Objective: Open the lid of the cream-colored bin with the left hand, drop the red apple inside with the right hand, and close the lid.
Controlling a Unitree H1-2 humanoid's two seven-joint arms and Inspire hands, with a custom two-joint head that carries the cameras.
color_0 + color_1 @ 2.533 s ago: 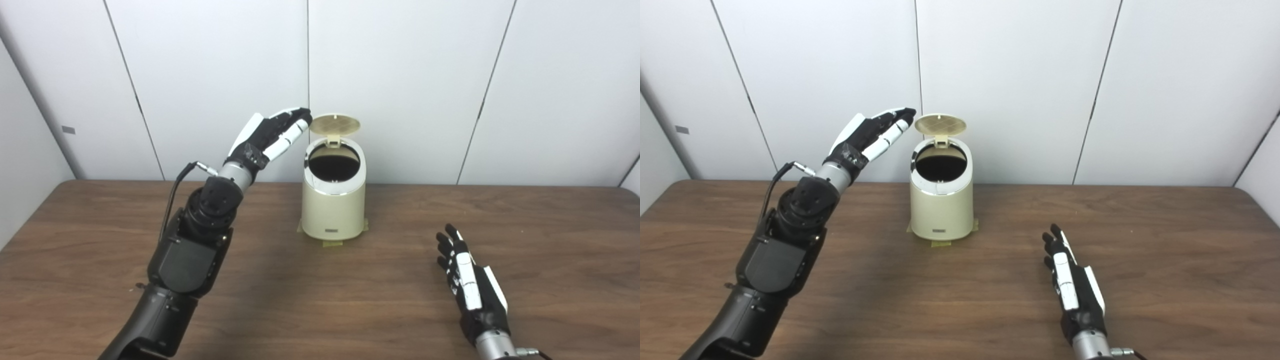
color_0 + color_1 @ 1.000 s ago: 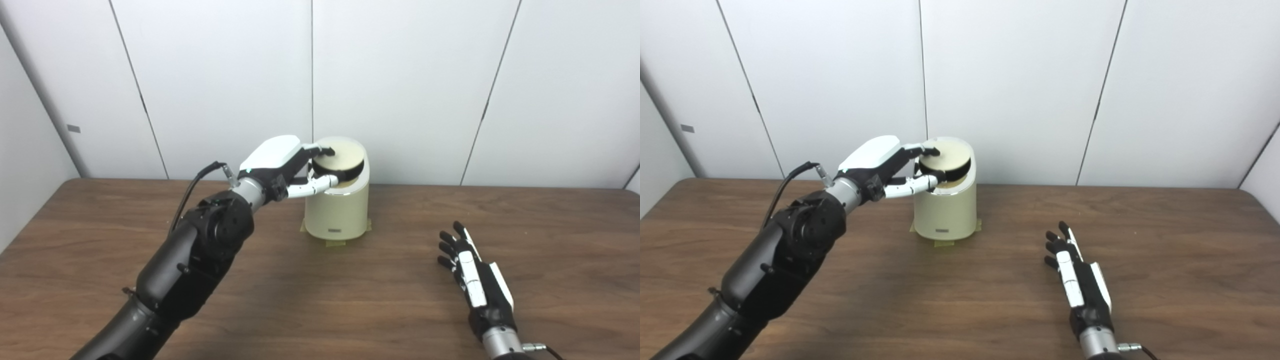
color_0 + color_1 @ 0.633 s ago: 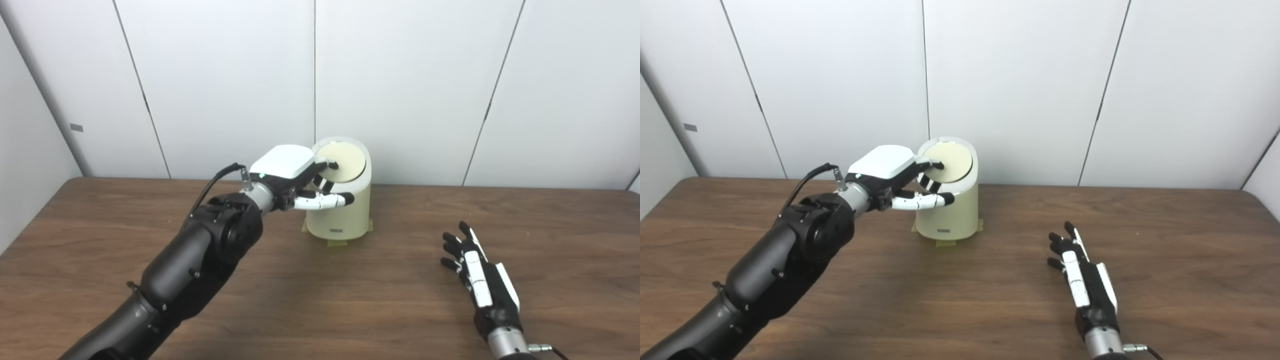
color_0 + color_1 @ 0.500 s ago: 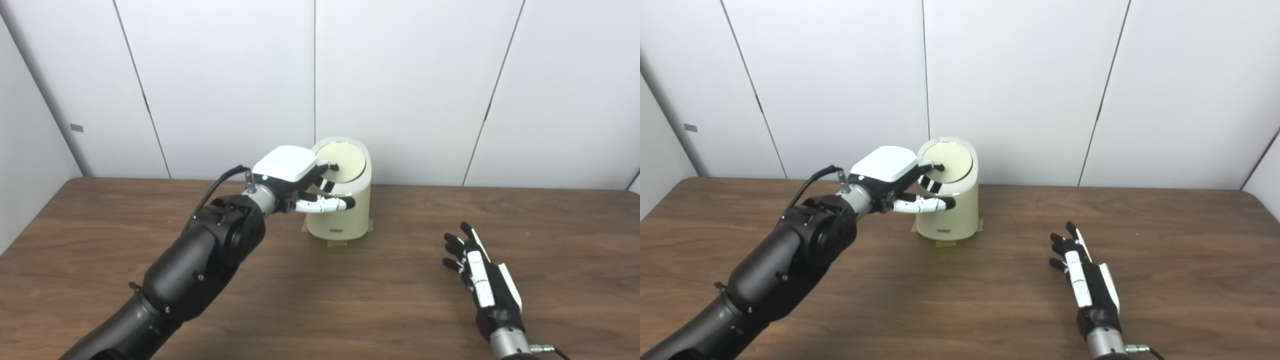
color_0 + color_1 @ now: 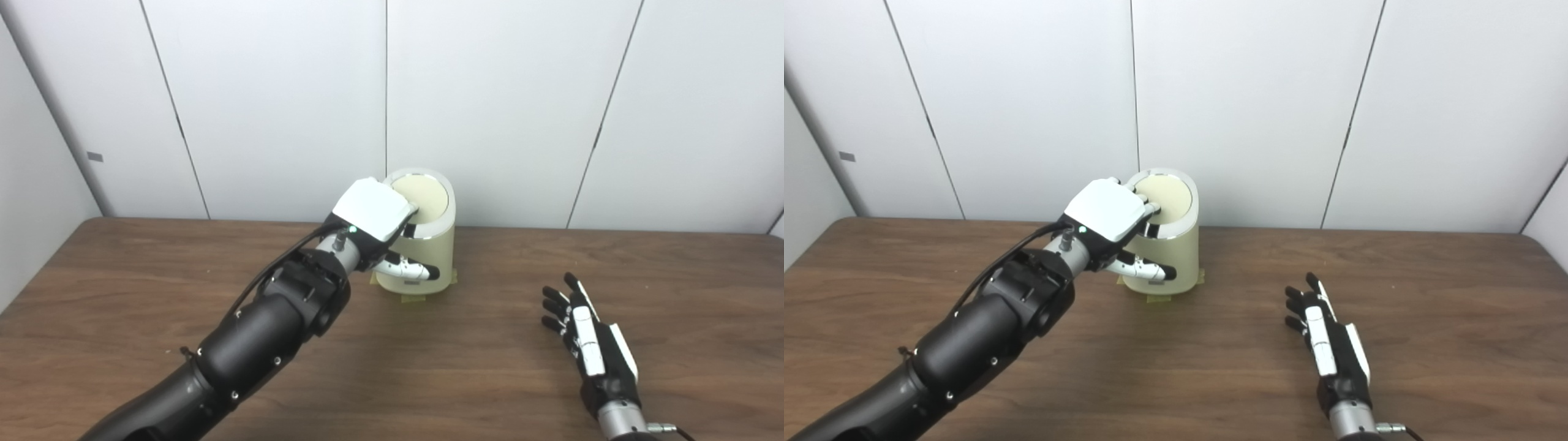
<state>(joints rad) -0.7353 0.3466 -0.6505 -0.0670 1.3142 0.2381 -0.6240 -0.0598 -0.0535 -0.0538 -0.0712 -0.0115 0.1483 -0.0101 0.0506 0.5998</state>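
Lid's down now; a couple of seconds back it stood straight up off the hinge with the dark mouth of the bin showing, then it was half lowered under the fingertips, and now the lid (image 5: 421, 197) sits flat in its chrome ring on the cream-colored bin (image 5: 422, 257); that reads as the closing step done or very nearly so, with only the release left to go (whether it has latched, I cannot tell).

The left robot hand (image 5: 375, 215) has rolled over since a couple of seconds back; its white back now faces up and covers the lid's rim at about 9 o'clock, fingers curled down against the edge, thumb (image 5: 411, 269) stuck out across the front wall of the bin; it grips nothing, it is pressing or resting there, fingers partly bent and not clenched.

The right robot hand (image 5: 1330, 344) lies low over the surface (image 5: 1213, 367), well apart from the bin at about 4 o'clock of it; fingers straight and spread, nothing in it; it has barely stirred through all this.

No red apple in sight anywhere on the surface; with the lid shut, I'd judge it is inside (hidden, so a judgement only).

The bin itself stands upright at the far middle, close to the wall panels (image 5: 490, 92).
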